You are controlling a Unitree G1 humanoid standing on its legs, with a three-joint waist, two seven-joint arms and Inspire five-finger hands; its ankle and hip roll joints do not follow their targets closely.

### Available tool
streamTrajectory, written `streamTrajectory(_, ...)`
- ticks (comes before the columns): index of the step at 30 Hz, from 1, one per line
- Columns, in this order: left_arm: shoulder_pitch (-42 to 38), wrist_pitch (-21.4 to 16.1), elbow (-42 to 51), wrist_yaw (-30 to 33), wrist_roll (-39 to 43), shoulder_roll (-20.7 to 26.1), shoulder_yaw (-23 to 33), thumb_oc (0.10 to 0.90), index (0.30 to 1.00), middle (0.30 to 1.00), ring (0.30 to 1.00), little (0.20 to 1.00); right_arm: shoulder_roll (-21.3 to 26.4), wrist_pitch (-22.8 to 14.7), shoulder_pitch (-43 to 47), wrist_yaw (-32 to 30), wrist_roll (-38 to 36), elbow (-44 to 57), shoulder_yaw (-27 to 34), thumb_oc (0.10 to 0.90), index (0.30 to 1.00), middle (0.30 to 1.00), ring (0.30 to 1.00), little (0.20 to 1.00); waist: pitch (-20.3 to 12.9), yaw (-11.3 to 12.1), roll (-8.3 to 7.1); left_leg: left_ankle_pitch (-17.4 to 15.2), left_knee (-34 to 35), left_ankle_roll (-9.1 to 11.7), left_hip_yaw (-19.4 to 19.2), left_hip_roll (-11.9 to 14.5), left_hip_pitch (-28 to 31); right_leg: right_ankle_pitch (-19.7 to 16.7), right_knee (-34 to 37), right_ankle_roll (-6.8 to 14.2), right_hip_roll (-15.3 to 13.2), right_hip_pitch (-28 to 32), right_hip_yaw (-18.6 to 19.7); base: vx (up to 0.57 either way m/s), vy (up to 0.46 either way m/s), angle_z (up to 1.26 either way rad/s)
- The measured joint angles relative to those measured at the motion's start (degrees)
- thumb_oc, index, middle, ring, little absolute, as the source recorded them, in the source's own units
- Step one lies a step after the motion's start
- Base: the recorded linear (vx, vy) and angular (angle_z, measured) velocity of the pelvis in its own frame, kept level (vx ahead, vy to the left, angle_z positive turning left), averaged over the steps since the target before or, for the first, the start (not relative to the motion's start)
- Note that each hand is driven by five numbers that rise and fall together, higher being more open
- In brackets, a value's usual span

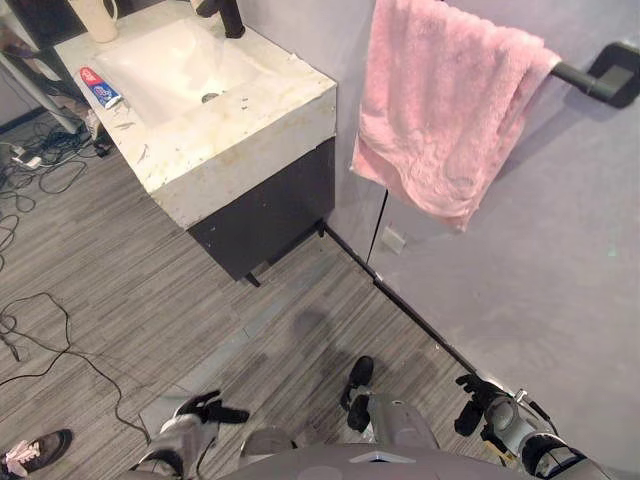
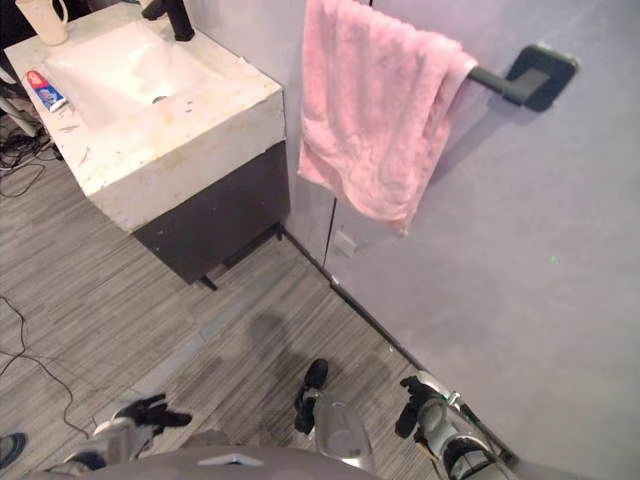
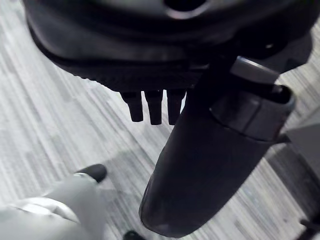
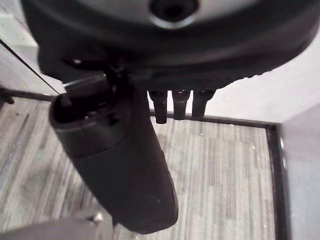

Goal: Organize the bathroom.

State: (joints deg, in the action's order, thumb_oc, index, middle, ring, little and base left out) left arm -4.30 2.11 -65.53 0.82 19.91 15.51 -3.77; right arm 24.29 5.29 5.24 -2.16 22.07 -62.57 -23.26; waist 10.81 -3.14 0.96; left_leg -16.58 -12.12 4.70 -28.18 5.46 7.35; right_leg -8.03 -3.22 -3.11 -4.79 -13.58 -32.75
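A pink towel (image 1: 440, 110) hangs bunched and uneven over a black wall bar (image 1: 590, 80) on the grey wall. To its left stands a white marble vanity (image 1: 260, 120) with a sunken basin (image 1: 165, 65). A toothpaste tube (image 1: 100, 87) lies on the vanity's left rim, with a cream cup (image 1: 95, 18) at the back corner and a black faucet (image 1: 225, 12) behind the basin. My left hand (image 1: 215, 410) and right hand (image 1: 470, 400) hang low over the floor, far below the towel. Both hold nothing; their fingers (image 3: 154, 106) (image 4: 181, 105) are straight.
The vanity's dark cabinet (image 1: 270, 210) stands on grey plank flooring. A wall outlet (image 1: 392, 238) sits low under the towel. Loose cables and a power strip (image 1: 25, 158) lie left of the vanity. A person's shoe (image 1: 35, 450) shows at the lower left.
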Motion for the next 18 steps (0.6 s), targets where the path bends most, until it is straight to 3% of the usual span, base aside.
streamTrajectory(1, -0.4, -0.7, 2.1, 0.2, 0.0, 0.4, 0.2, 0.800, 0.900, 0.900, 0.900, 0.900, -1.4, 0.1, 0.1, 0.0, 0.0, 0.0, -0.1, 0.800, 0.900, 0.900, 0.900, 0.900, 0.8, 0.2, -2.45, 1.9, 3.2, -2.2, -0.3, -2.6, 0.3, -1.7, 0.4, 1.8, -1.8, -1.0, 0.9, -0.24, 0.099, -0.09)
streamTrajectory(2, -0.4, -0.8, 3.3, 0.3, 0.0, 0.4, 0.2, 0.800, 0.900, 0.900, 0.900, 0.900, -1.8, 0.0, 0.1, 0.0, 0.0, 0.4, -0.3, 0.800, 0.900, 0.900, 0.900, 0.900, 0.9, -0.3, -3.27, 2.6, 4.6, -3.0, -0.1, -3.9, 0.0, -2.3, 1.3, 4.2, -2.7, -1.4, 0.9, -0.19, 0.081, -0.15)
streamTrajectory(3, -0.5, -0.8, 3.6, 0.2, 0.0, 0.1, 0.2, 0.800, 0.900, 0.900, 0.900, 0.900, -2.2, -0.1, -0.6, 0.1, 0.0, 0.5, -0.5, 0.800, 0.900, 0.900, 0.900, 0.900, 1.0, -0.4, -3.85, 3.7, 5.7, -4.2, -0.3, -5.2, -0.1, -1.8, 1.8, 5.5, -3.7, -1.5, 0.9, -0.17, 0.079, 0.00)
streamTrajectory(5, 0.5, -0.8, 3.5, 0.3, 0.1, -0.3, 0.4, 0.800, 0.900, 0.900, 0.900, 0.900, -2.5, 0.2, -3.0, 0.8, 0.0, 0.6, -0.6, 0.800, 0.900, 0.900, 0.900, 0.900, 1.1, -0.4, -3.09, 4.9, 7.4, -6.2, -0.6, -6.5, -0.1, -0.8, 1.2, 8.1, -5.4, -1.9, -0.2, -0.23, 0.090, 0.02)
streamTrajectory(8, 2.1, -0.8, 3.1, 0.4, 0.1, 0.2, 0.7, 0.800, 0.900, 0.900, 0.900, 0.900, -2.4, 0.4, -3.9, 0.8, 0.0, 1.0, -0.5, 0.800, 0.900, 0.900, 0.900, 0.900, 1.3, -0.3, -3.09, 6.6, 8.2, -7.1, -0.4, -7.9, -1.1, -0.7, 0.5, 9.9, -6.9, -1.9, 0.8, -0.15, 0.038, 0.10)
streamTrajectory(11, 3.9, -0.6, 2.7, 0.5, 0.1, 0.6, 1.2, 0.800, 0.900, 0.900, 0.900, 0.900, -2.5, 0.6, -6.0, 1.6, 0.0, 1.7, -0.2, 0.800, 0.900, 0.900, 0.900, 0.900, 2.2, -0.4, -2.58, 6.8, 6.3, -7.4, 2.9, -8.5, -2.2, -1.2, 1.3, 10.3, -6.8, -1.2, 6.2, -0.14, 0.015, 0.63)
streamTrajectory(14, 4.5, -0.6, 3.1, 0.6, 0.0, 1.3, 0.5, 0.800, 0.900, 0.900, 0.900, 0.900, -2.6, 0.5, -7.3, 1.8, 0.0, 2.0, 0.2, 0.800, 0.900, 0.900, 0.900, 0.900, 2.6, -0.3, -2.96, 6.5, 4.7, -7.7, 6.7, -9.6, -2.9, -6.6, 1.3, 10.3, -6.8, -0.2, 13.7, -0.19, -0.077, 0.74)
streamTrajectory(15, 4.3, -0.6, 2.8, 0.6, -0.2, 0.9, -0.3, 0.800, 0.900, 0.900, 0.900, 0.900, -2.2, 0.5, -6.5, 1.7, 0.0, 2.0, 0.9, 0.800, 0.900, 0.900, 0.900, 0.900, 3.6, -0.3, -2.09, 6.7, 3.9, -8.0, 8.4, -9.0, -3.3, -8.9, -1.5, 8.7, -6.8, -0.6, 20.3, -0.08, -0.030, 1.56)
streamTrajectory(16, 2.0, -0.4, 2.1, 0.4, -0.3, -0.7, -1.1, 0.800, 0.900, 0.900, 0.900, 0.900, -1.4, 0.3, -6.4, 1.1, 0.0, 2.4, 1.7, 0.800, 0.900, 0.900, 0.900, 0.900, 3.9, -3.1, 0.80, 7.9, 3.2, -9.0, 14.4, -8.0, -5.4, -6.8, -8.0, 12.2, -6.0, -3.0, 37.3, -0.08, 0.060, 1.78)
streamTrajectory(17, 1.2, -0.4, 3.0, -0.1, -0.4, -0.4, -2.4, 0.800, 0.900, 0.900, 0.900, 0.900, -1.9, 0.6, -5.7, 1.5, -0.1, 1.8, 1.8, 0.800, 0.900, 0.900, 0.900, 0.900, 4.7, -3.6, 1.72, 8.2, 3.4, -9.5, 17.7, -7.0, -6.1, -2.5, -12.0, 13.5, -4.4, -3.4, 44.3, -0.08, 0.096, 1.92)
streamTrajectory(18, 0.5, 0.0, 3.1, -0.3, -0.8, 0.1, -3.0, 0.800, 0.900, 0.900, 0.900, 0.900, -2.5, 0.7, -5.5, 1.6, -0.1, 1.6, 1.8, 0.800, 0.900, 0.900, 0.900, 0.900, 4.9, -3.7, 2.00, 8.9, 3.7, -9.2, 19.4, -6.3, -6.5, 0.0, -13.9, 13.5, -3.4, -2.9, 46.3, -0.08, 0.096, 0.98)
